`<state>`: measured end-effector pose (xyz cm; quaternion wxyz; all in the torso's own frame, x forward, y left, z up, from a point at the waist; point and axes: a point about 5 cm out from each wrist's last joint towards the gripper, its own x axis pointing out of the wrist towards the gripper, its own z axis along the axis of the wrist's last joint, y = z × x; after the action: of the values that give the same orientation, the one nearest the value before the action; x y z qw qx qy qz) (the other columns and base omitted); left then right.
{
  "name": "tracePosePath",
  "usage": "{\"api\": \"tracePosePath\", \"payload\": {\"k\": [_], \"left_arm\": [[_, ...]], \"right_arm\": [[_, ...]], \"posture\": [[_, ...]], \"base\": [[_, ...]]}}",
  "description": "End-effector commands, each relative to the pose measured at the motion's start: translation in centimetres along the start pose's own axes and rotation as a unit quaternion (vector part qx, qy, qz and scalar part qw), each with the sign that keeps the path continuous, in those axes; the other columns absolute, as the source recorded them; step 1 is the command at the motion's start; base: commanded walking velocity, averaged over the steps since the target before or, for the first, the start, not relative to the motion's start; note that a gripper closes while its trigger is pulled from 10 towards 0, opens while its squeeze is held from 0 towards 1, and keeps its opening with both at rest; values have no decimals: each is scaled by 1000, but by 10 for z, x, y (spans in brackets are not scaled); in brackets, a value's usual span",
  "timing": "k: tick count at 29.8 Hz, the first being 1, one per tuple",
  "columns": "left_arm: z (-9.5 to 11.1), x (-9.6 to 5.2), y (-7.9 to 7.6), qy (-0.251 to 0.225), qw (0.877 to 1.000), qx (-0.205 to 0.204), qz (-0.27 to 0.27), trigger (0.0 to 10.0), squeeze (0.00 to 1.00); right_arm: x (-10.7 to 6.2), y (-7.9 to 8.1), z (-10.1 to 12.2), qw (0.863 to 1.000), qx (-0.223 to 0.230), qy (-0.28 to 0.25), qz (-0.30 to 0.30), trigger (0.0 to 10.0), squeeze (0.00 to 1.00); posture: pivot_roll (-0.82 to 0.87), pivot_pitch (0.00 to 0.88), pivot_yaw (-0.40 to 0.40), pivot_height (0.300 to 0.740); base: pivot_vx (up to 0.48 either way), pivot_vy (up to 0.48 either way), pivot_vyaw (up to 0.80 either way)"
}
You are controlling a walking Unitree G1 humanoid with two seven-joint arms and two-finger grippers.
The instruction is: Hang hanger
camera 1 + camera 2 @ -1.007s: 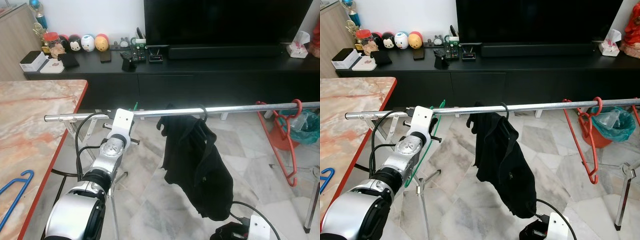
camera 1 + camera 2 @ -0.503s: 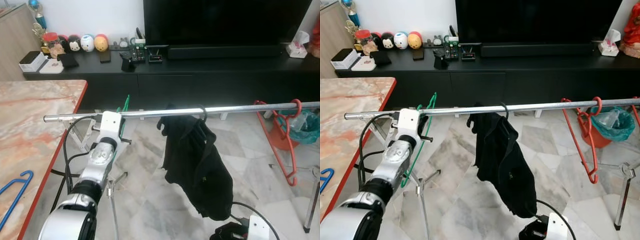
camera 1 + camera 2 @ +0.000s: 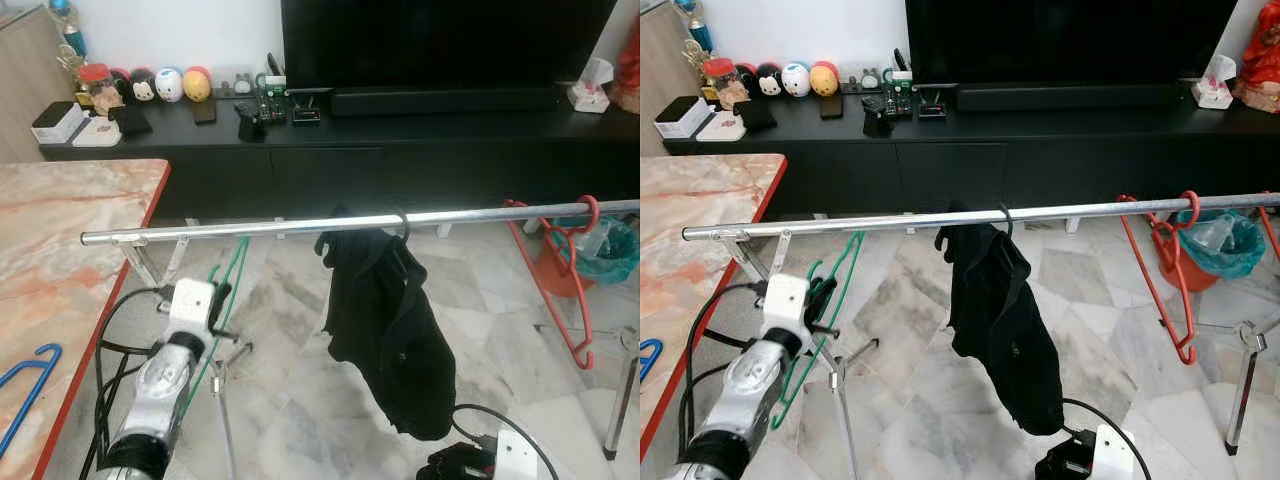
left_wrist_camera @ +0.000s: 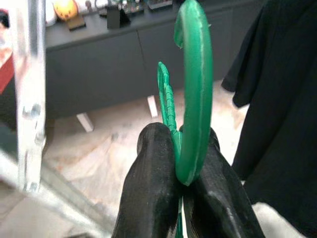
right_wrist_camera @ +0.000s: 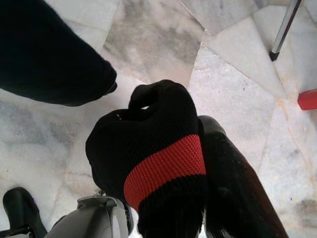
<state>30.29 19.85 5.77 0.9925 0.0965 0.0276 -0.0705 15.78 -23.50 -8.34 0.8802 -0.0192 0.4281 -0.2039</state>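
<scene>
The left pincer (image 4: 183, 173) is pinching the green hanger (image 4: 190, 94), its two black fingers (image 4: 151, 193) pressed against the hanger just under the curve of the hook, which is arching up past the fingertips. In the head views that pincer (image 3: 818, 298) is sitting below the silver rail (image 3: 940, 218), near the rail's left end, and the hanger (image 3: 835, 290) is dangling beside it, its hook close under the rail but, as far as I can tell, not over it. The hanger is looking like plastic-coated wire: light, stiff enough to hold its shape, and probably smooth, so it may be inclined to pivot or slip inside a narrow pinch. Holding it high at the neck, as here, seems the sensible place, since it is leaving the hook free to go over the rail. Further along the rail a black garment (image 3: 385, 320) is hanging, and a red hanger (image 3: 560, 270) is hooked near the right end. The right pincer (image 5: 173, 163) is low over the marble floor (image 5: 148, 39), empty, partly covered by a black and red cloth. A blue hanger (image 3: 28, 385) is lying on the marble bench (image 3: 70, 230) at the left.
</scene>
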Motion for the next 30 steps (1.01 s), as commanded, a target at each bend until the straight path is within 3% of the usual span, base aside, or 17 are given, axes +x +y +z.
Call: {"api": "tracePosePath", "payload": {"k": [1, 6, 7, 10, 13, 14, 20, 25, 30], "left_arm": [[-15, -6, 1, 33, 999, 7, 1, 10000, 0], [-43, -20, -6, 105, 994, 11, -4, 10000, 0], [-59, -28, -9, 151, 988, 5, -6, 10000, 0], [-81, -42, -15, 222, 975, -5, -10, 10000, 0], [-91, -51, -17, 253, 967, -4, -15, 10000, 0], [-106, -65, -17, 301, 954, -7, -5, 10000, 0], [-131, -97, -16, 383, 923, -20, 22, 10000, 0], [-140, -113, -16, 406, 913, -30, 29, 10000, 0], [-139, -112, -16, 402, 915, -33, 30, 10000, 0]], "right_arm": [[0, 0, -1, 1000, -4, -2, 1, 10000, 0], [-1, 1, -2, 1000, -3, -1, 1, 10000, 0], [-1, 1, -2, 1000, -3, -1, 2, 10000, 0], [-1, 0, -3, 1000, -2, 0, 0, 10000, 0], [-1, 0, -4, 1000, -2, 1, 0, 10000, 0], [-1, 0, -4, 1000, -3, 2, 0, 10000, 0], [-2, 1, -5, 1000, -9, 2, 4, 10000, 0], [-2, 2, -5, 1000, -10, 1, 5, 10000, 0], [-2, 2, -5, 1000, -12, 1, 6, 10000, 0]], "posture": [[8, 18, 23, 740], [4, 11, 30, 740], [-1, 7, 32, 740], [-2, 0, 36, 740], [-3, 0, 37, 740], [-6, 0, 39, 740], [-12, 0, 41, 740], [-10, 0, 38, 740], [-2, 2, 37, 740]], "base": [[0, 0, 0], [0, 0, 0], [0, 0, 0], [0, 0, 0], [0, 0, 0], [0, 0, 0], [0, 0, 0], [0, 0, 0], [-247, 0, 0]]}}
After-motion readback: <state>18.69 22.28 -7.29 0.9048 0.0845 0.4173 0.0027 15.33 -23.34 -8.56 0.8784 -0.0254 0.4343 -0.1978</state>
